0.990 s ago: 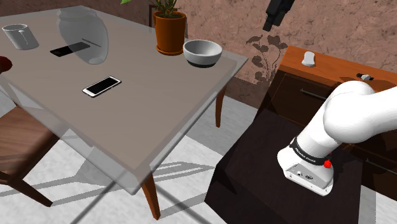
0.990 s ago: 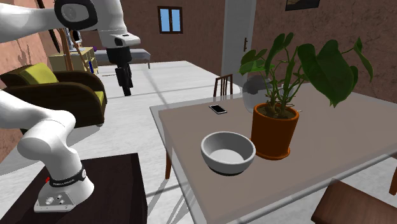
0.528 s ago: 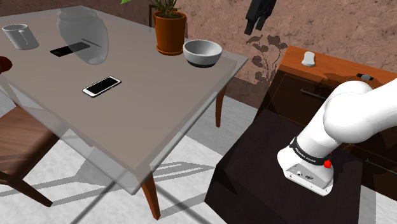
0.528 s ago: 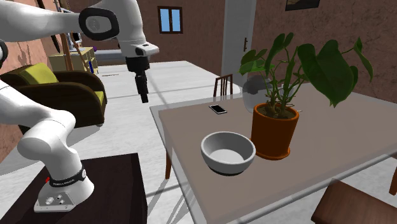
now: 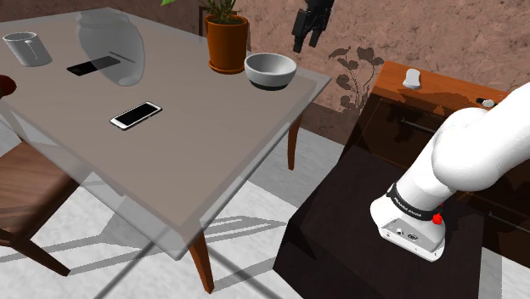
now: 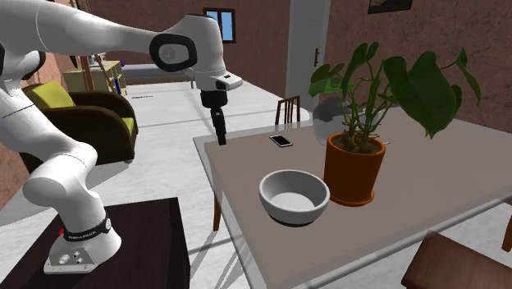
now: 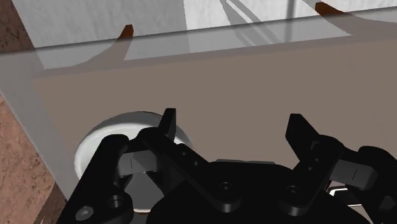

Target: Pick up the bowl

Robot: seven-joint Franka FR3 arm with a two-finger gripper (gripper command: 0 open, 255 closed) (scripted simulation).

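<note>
A grey-white bowl (image 5: 270, 70) with a dark base stands near the corner of the glass-topped table (image 5: 170, 153) closest to the arm, beside a potted plant (image 5: 228, 42). In the second exterior view the bowl (image 6: 294, 197) sits at the table's front edge, left of the plant pot (image 6: 353, 168). My black gripper (image 5: 302, 47) hangs in the air to the right of the bowl and higher than it, fingers apart and empty. Seen from the second exterior view, the gripper (image 6: 221, 139) hovers over the table's far left corner. In the wrist view the open gripper (image 7: 233, 130) looks down on the table (image 7: 222, 83), and the bowl (image 7: 89, 149) lies beside one finger, partly hidden.
On the table lie a white phone (image 5: 136, 115), a dark phone (image 5: 93, 65), a mug (image 5: 25, 48) and a glass vase (image 5: 110, 47). A wooden chair (image 5: 25, 195) stands at the shoulder view's lower left. A dresser (image 5: 425, 93) stands behind the dark stand (image 5: 357, 229).
The arm has swung the gripper towards the table: leftward in the shoulder view, rightward and lower in the second exterior view. The fingers stayed open. The bowl has not moved.
</note>
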